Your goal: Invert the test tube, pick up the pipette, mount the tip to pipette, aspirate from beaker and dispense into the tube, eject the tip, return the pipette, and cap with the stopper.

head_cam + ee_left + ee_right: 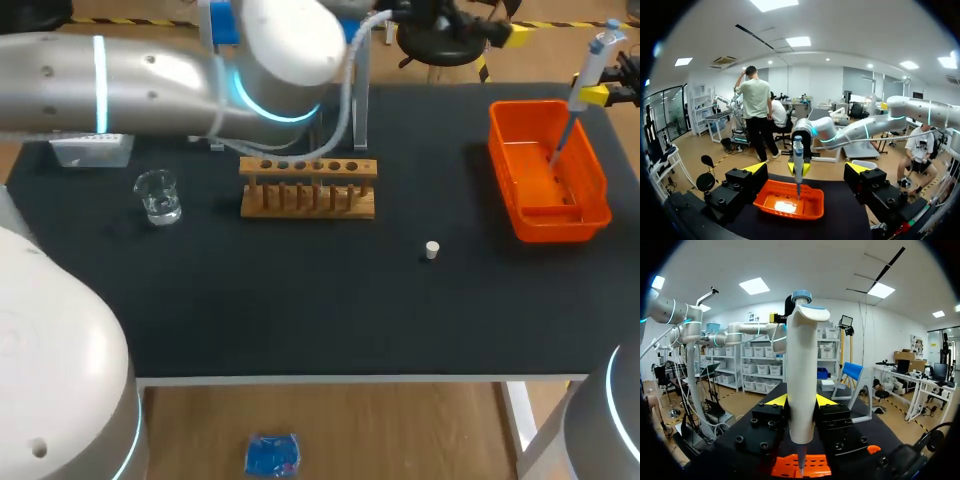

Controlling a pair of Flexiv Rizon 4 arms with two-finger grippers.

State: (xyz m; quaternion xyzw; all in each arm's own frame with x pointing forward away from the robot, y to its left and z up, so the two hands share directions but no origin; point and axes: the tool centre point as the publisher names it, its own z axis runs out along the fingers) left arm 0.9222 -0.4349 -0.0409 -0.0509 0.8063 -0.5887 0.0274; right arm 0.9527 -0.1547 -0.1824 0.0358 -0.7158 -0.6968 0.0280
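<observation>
Matte black table (300,300). The right gripper (800,401) clamps a smooth white pipette (801,365), blue-capped and upright, its thin tip over a glossy orange plastic bin (560,228). The left gripper (806,168) gapes wide, holding nothing. A slotted wooden rack (308,200), a clear glass beaker (158,196) and a small white stopper (431,250) stand well apart.

Orange bin (560,226) — wooden rack (306,176) well apart
</observation>
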